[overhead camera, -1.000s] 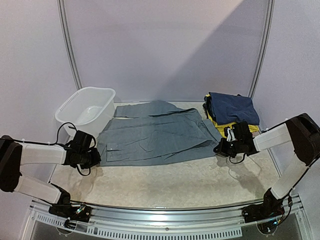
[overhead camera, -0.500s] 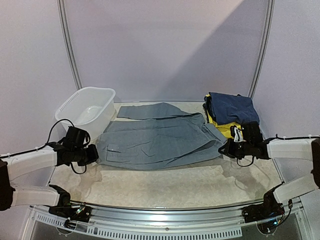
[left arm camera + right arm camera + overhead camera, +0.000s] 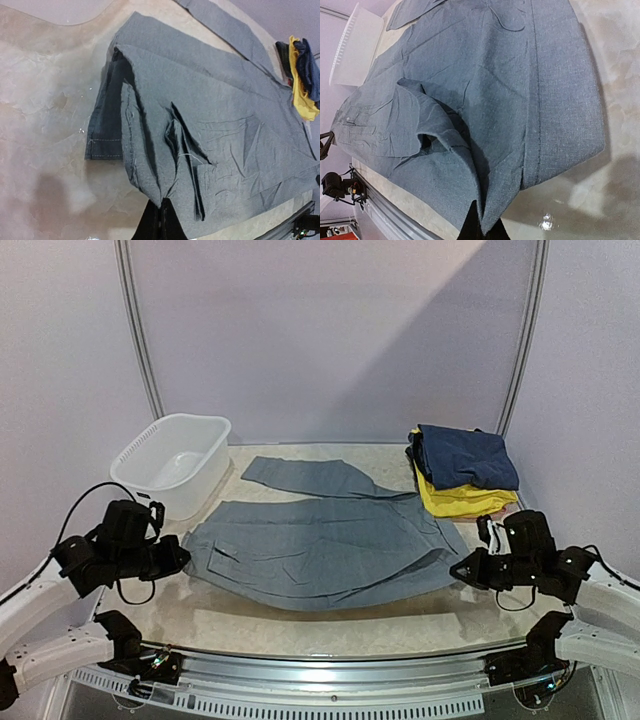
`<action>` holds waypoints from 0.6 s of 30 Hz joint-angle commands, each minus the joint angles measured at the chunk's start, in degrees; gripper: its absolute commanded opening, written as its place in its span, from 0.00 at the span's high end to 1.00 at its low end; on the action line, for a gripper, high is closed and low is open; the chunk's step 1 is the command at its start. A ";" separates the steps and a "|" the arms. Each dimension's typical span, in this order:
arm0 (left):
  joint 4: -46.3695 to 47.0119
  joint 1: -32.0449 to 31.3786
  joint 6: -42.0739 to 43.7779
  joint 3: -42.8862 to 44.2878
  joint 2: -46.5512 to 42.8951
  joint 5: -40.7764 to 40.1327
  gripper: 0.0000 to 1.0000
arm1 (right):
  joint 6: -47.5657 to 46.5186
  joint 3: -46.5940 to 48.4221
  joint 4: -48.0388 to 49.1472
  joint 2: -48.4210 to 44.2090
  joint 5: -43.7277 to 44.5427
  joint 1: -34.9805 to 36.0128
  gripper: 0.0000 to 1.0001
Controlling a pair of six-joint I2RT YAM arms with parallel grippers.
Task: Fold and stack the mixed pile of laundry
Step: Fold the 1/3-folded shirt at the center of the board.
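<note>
The grey trousers (image 3: pixel 320 545) lie spread across the middle of the bench (image 3: pixel 330 625), with one leg angling away toward the back. The left gripper (image 3: pixel 183 556) – jaws pressed together – pinches the trousers' left edge. In the left wrist view the cloth gathers into a ridge running up from its tips. The right gripper (image 3: pixel 460 568) pinches the right edge the same way, with a fold of fabric rising from its closed tips. At the back right, a navy garment (image 3: pixel 465 455) sits folded on a yellow garment (image 3: pixel 455 500), just beside the trousers' far corner. A white basin (image 3: pixel 215 455) stands at the back left, near the trouser leg.
</note>
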 commanded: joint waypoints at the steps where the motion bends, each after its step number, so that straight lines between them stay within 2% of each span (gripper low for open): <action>1: -6.52 -2.46 -5.82 -2.48 -8.26 -2.45 1.00 | 5.97 -1.71 -8.38 -4.38 6.19 5.55 1.00; 8: -9.93 -4.65 -10.18 -2.60 -14.31 -2.49 1.00 | 11.11 -2.52 -13.33 -9.40 10.14 10.98 1.00; 10: -10.70 -5.12 -10.72 -2.37 -15.24 -3.76 0.94 | 11.74 -2.58 -14.71 -10.17 10.52 11.35 0.96; 12: -11.18 -5.25 -11.29 -2.56 -16.12 -4.78 0.78 | 12.19 -2.81 -15.60 -10.56 10.51 11.45 0.87; 14: -11.34 -5.29 -11.52 -2.50 -17.12 -5.79 0.59 | 12.56 -3.03 -15.62 -11.13 10.55 11.45 0.67; 16: -11.39 -5.29 -11.33 -2.08 -17.77 -7.45 0.38 | 12.70 -2.78 -15.16 -11.72 11.44 11.41 0.52; 18: -11.31 -5.29 -9.82 -0.93 -16.95 -9.26 0.22 | 12.34 -1.55 -15.36 -11.85 13.32 11.45 0.40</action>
